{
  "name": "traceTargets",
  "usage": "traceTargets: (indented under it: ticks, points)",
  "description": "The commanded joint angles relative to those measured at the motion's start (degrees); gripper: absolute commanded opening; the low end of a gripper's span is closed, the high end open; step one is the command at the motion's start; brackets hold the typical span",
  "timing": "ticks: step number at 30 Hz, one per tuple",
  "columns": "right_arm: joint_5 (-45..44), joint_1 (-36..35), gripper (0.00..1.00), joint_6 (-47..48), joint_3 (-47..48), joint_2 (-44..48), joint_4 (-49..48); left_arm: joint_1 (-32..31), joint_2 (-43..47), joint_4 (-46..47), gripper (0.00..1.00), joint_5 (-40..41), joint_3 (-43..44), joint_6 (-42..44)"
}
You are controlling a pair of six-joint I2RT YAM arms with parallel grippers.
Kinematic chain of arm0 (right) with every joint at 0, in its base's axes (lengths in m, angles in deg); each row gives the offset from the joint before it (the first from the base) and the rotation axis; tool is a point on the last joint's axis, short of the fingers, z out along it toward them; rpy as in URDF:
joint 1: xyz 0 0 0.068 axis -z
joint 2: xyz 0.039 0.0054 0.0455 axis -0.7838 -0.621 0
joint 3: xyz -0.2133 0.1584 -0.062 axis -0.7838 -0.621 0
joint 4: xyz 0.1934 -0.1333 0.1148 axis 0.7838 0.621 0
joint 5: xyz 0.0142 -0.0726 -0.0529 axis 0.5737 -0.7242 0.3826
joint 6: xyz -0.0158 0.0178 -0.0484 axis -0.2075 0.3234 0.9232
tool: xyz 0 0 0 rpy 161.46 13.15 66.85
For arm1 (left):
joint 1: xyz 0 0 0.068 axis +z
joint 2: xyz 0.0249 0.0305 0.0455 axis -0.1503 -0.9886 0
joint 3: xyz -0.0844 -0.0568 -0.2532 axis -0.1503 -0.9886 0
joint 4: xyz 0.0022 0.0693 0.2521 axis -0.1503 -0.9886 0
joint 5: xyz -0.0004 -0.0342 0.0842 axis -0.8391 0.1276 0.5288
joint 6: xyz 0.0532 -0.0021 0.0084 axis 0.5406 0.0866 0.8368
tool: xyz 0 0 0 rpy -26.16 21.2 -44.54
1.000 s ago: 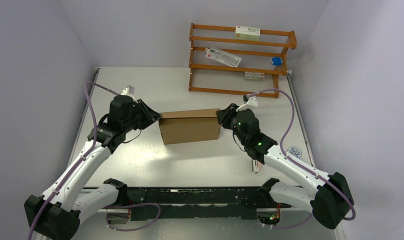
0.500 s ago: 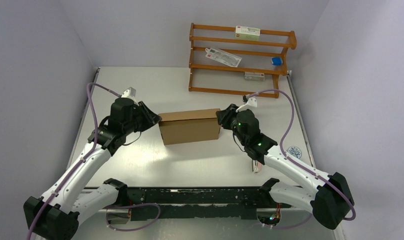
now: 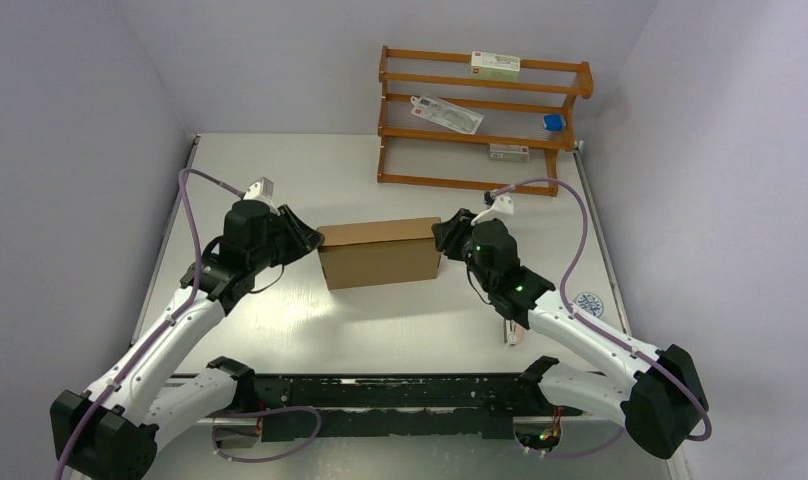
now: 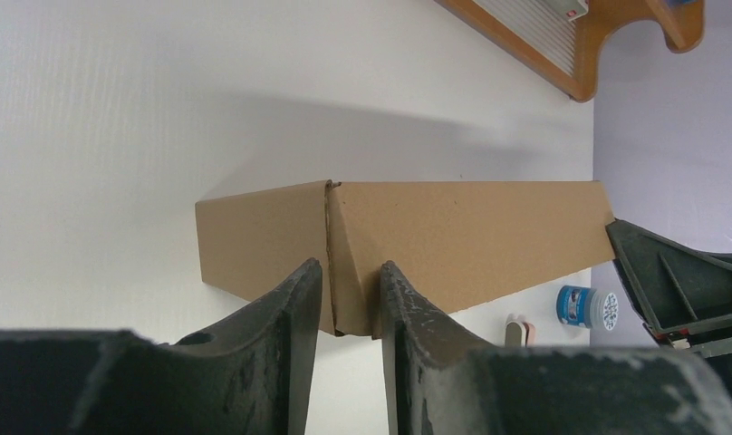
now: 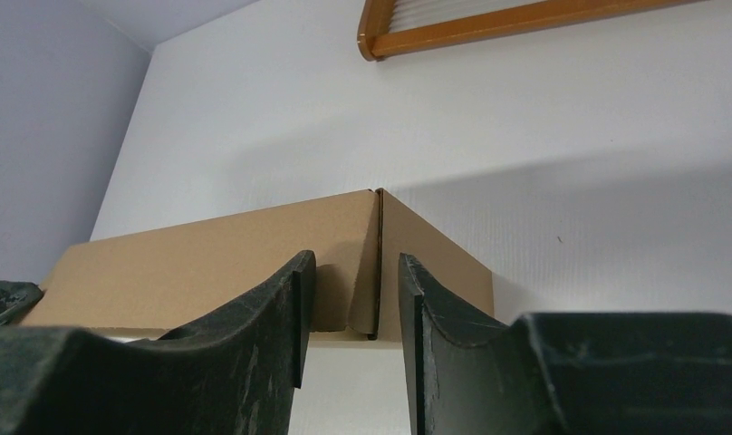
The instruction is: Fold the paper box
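The paper box (image 3: 380, 252) is a closed brown cardboard box lying at the middle of the table. My left gripper (image 3: 312, 238) is at its left end and my right gripper (image 3: 442, 235) at its right end. In the left wrist view the box (image 4: 462, 236) fills the middle, and the left gripper (image 4: 349, 267) stands narrowly open, its fingertips either side of the box's corner edge. In the right wrist view the right gripper (image 5: 355, 258) is also narrowly open, astride the other end's corner edge of the box (image 5: 208, 263). Neither pair of fingers closes on the cardboard.
A wooden rack (image 3: 480, 115) stands at the back right, holding small cartons and a blue item (image 3: 553, 122). A round blue-and-white tub (image 3: 587, 303) and a small object (image 3: 513, 335) lie by the right arm. Walls close in left and right.
My left gripper has shifted slightly right and nearer, closer to the box's left end. The box and the right arm have not moved.
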Motion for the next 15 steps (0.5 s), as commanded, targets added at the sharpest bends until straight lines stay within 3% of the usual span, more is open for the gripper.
traceTargets:
  ticks: [1, 15]
  points:
    - [3.1, 2.0, 0.41, 3.5, -2.4, -2.2, 10.7, -0.3, -1.6, -8.5, 0.33, 3.4, -5.1, 3.4]
    - [20.1, 9.9, 0.38, 0.5, -11.0, -4.5, 1.7, 0.0, -3.5, -1.9, 0.27, 2.6, -13.2, 2.9]
